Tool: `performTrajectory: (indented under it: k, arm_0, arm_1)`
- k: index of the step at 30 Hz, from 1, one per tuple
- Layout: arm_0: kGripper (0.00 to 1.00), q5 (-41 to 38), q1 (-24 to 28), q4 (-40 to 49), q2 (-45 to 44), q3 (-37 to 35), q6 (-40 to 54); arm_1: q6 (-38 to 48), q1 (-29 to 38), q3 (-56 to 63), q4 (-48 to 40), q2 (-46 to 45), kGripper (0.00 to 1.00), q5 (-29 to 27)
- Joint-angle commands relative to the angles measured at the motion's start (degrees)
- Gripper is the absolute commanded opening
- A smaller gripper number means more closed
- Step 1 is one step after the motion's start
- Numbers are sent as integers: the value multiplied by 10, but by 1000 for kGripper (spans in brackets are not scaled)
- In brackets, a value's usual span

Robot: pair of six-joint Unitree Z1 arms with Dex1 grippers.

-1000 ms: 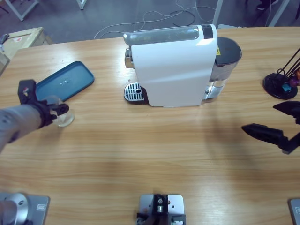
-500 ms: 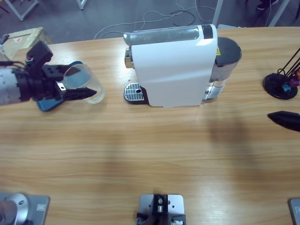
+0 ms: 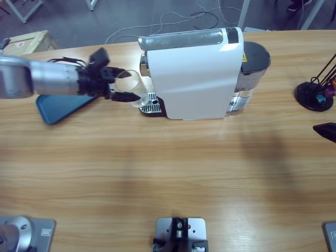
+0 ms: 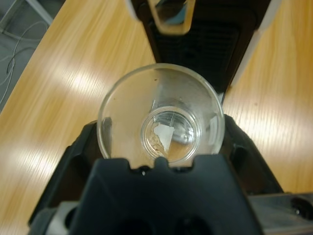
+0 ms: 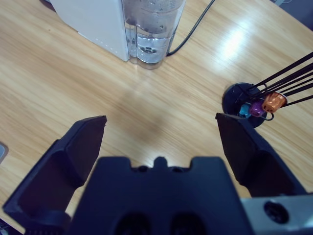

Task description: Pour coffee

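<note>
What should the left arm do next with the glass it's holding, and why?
Probably ease the clear glass a little further toward the coffee machine and set it on the drip tray. The left gripper holds it at the tray's edge, short of the spout seen ahead in the wrist view, so it likely isn't under the outlet yet.

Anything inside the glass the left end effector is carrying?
Through the open top of the clear glass, it holds no liquid; only a pale speck or reflection shows at its base. The left end effector body covers the lower outside wall.
</note>
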Motion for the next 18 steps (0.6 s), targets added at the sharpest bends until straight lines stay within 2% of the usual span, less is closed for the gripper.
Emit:
performTrajectory:
  k: [1, 8, 9, 10, 11, 13, 16, 18]
  arm_0:
    - [0, -1, -41, -38, 68, -23, -9]
    - [0, -6, -46, -38, 71, -14, -20]
    - [183, -1, -46, -38, 69, -12, -31]
    - [769, 4, -49, -38, 65, -6, -37]
    - [906, 4, -50, -38, 61, -2, -41]
    - [905, 9, -52, -39, 49, 12, -53]
    - [982, 9, -52, -39, 41, 20, -53]
    - [982, 10, -48, -39, 36, 20, -54]
  arm_1:
    - [-10, -5, 5, 7, -11, 1000, -6]
    - [-10, -6, 5, 7, -12, 1000, -6]
    - [-10, -6, 5, 6, -12, 1000, -6]
    - [-10, -6, 5, 6, -12, 1000, -6]
    - [-10, -6, 6, 5, -12, 1000, -6]
    - [-10, -6, 6, 4, -11, 1000, -6]
    - [-9, -6, 6, 2, -10, 1000, -5]
    - [-8, -6, 6, 2, -11, 1000, -5]
